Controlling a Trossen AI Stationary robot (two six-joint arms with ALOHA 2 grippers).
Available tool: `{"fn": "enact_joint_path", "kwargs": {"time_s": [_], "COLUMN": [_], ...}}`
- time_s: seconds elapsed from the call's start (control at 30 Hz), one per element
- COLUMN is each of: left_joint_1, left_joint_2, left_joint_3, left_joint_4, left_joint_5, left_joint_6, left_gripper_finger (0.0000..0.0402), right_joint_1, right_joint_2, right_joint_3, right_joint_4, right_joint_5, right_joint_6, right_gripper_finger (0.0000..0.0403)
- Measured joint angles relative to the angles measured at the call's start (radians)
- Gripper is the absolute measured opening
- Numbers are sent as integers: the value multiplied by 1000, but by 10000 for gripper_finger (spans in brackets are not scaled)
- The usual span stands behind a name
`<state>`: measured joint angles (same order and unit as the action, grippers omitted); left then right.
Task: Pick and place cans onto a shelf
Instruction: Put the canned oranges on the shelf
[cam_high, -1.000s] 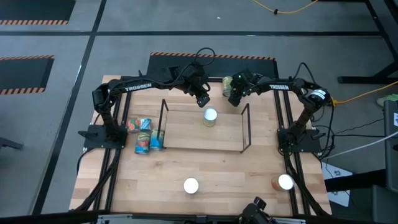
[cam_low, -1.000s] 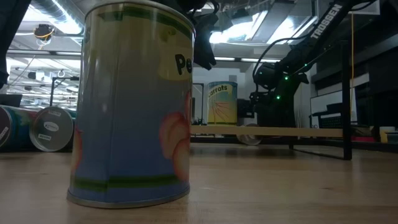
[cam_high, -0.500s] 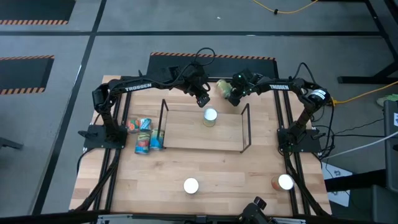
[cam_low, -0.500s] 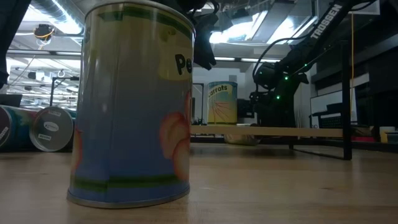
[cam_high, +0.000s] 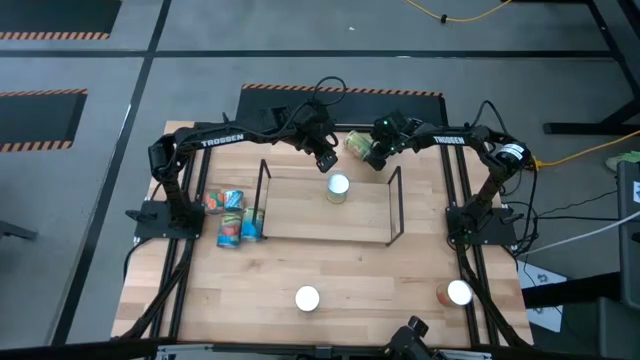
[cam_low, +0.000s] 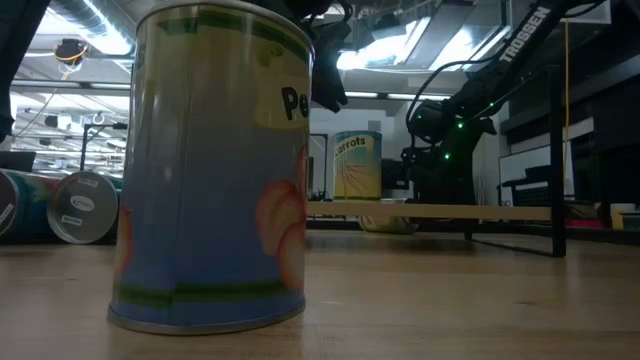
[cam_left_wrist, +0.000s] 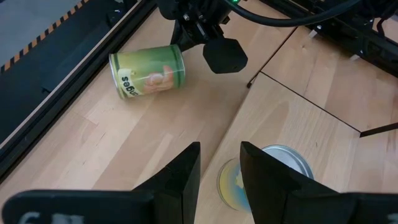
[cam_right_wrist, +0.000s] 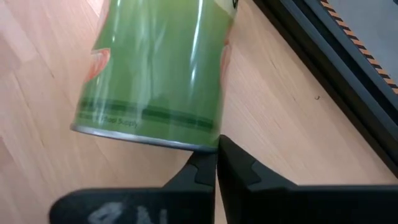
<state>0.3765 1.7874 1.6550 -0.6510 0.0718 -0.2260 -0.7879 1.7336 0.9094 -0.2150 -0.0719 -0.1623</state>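
**Green can tipped over behind the shelf, right fingers closed on nothing**

The wooden desk (cam_high: 330, 270) takes up most of the high view, so everything below is placed relative to the black wire shelf (cam_high: 392, 208) sitting across its middle.

- Left arm (cam_high: 215, 140): stretched over from the left side, with the left gripper (cam_high: 326, 160) hung just above the shelf's back edge. Its fingers (cam_left_wrist: 183, 171) are seen partly apart in the wrist view, nothing held between them, and a silver-topped can is right below.
- Right arm (cam_high: 470, 140): reached in from the right side, the right gripper (cam_high: 372, 157) parked just behind the shelf's back edge. Its fingers (cam_right_wrist: 239, 167) are pressed together with no can between them; the tips are right at the rim of the green can.
- Green can (cam_high: 357, 144): lying on its side on the desk just behind the shelf, beside the right gripper.
- Carrots can (cam_high: 338, 188): standing upright on the shelf, near the back and about the middle.
- A cluster of cans (cam_high: 232, 215) is lying just left of the shelf's left end.
- Two more upright: a white-topped can (cam_high: 306, 298) well in front of the shelf, and an orange-labelled can (cam_high: 457, 293) out past its front right corner.
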Motion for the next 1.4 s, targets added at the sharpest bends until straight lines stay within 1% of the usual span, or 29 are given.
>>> {"fn": "enact_joint_path", "kwargs": {"time_s": [0.37, 0.57, 0.87, 1.1, 1.27, 1.4], "left_joint_1": [0, 0, 0, -2, -20, -53], "left_joint_2": [0, 0, 0, 0, 0, 0], "left_joint_3": [0, 0, 0, 0, 0, -1], "left_joint_4": [0, 0, 0, 0, 2, 15], "left_joint_5": [0, 0, 0, 0, -1, 1], "left_joint_6": [0, 0, 1, 62, 150, 228], "left_gripper_finger": [106, 106, 106, 106, 106, 106], "right_joint_1": [0, 0, 0, 1, 14, 48], "right_joint_2": [-4, -77, -287, -507, -644, -721], "right_joint_3": [11, 12, 12, 13, 13, 13], "right_joint_4": [-11, -38, -158, -255, -317, -349], "right_joint_5": [-7, -15, -17, -22, -85, -157], "right_joint_6": [-4, -10, -30, -26, -23, -22], "right_gripper_finger": [2, 2, 1, 0, 0, 0]}}
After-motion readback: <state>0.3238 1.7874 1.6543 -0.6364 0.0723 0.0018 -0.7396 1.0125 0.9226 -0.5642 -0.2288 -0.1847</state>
